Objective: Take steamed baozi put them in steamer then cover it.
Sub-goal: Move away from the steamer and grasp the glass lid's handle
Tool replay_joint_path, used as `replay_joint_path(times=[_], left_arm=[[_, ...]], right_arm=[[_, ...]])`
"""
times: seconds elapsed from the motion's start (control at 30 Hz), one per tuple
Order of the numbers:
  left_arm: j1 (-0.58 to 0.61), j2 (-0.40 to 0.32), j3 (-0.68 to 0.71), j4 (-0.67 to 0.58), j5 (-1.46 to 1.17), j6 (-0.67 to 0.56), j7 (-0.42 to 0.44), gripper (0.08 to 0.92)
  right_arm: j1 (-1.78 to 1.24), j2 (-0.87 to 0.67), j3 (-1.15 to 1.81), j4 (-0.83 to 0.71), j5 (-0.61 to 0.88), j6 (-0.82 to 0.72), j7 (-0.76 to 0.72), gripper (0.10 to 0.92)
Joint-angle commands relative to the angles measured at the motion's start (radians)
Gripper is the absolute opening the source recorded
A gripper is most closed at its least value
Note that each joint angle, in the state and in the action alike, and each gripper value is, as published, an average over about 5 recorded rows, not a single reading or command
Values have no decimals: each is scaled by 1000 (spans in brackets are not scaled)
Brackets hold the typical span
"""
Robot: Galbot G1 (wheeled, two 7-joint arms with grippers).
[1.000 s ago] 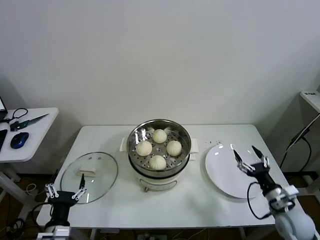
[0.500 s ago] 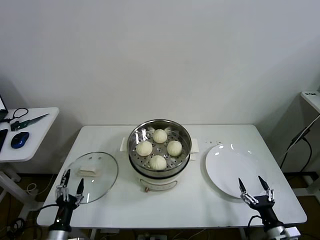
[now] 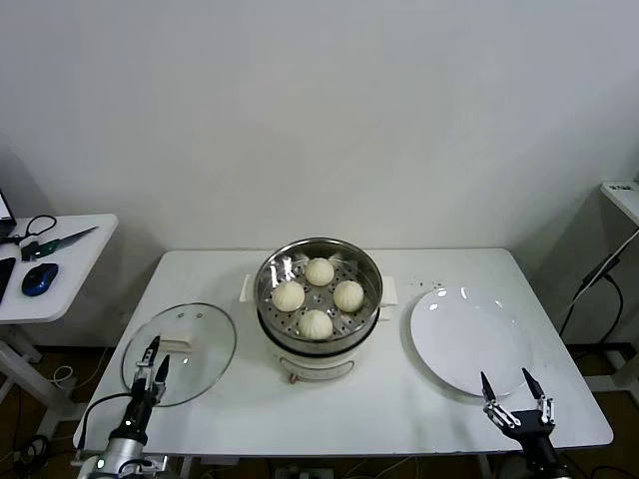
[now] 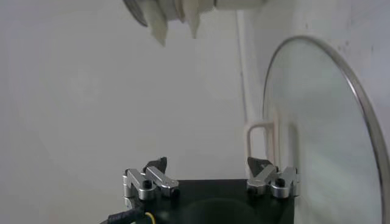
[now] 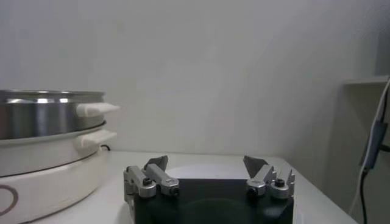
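four steamed baozi (image 3: 318,297) sit inside the steamer (image 3: 319,309), on its perforated tray, mid-table toward the back edge. steamer is uncovered. the cover (image 3: 180,353) lies flat on the table (image 3: 379,399) near the left edge, handle up, well apart from the steamer. a white plate (image 3: 471,341) lies on the right side of the table, nothing on it.

left gripper (image 3: 152,362) is low at the front-left corner, over the near rim of the cover, fingers spread apart w/ nothing between them; in the left wrist view (image 4: 210,176) the glass lid and its handle show just beyond the fingertips. can't tell if it touches the rim.

right gripper (image 3: 512,386) is at the front edge near the right corner, just by the plate's near rim, fingers wide apart, holding nothing; right wrist view (image 5: 207,170) looks across the plate w/ the steamer off to one side.

a side desk (image 3: 45,261) w/ a mouse (image 3: 38,279) stands beyond the table's left edge.
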Motion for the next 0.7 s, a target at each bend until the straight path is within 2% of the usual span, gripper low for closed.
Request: replay_joint_path(times=[0.03,0.37,0.7], left_arm=[[-89,3,0,125,84,-7,-20,823],[-177,24,4,206,118,-11,-20,823],[-215,27,19,220,105,-10,-16,812]], right_arm=[[-31,19,10,6,-12,22,7,823],[-26,35,11,-22,-20,36,17,823],[-17,38,13,-21,-24,30,23,823]])
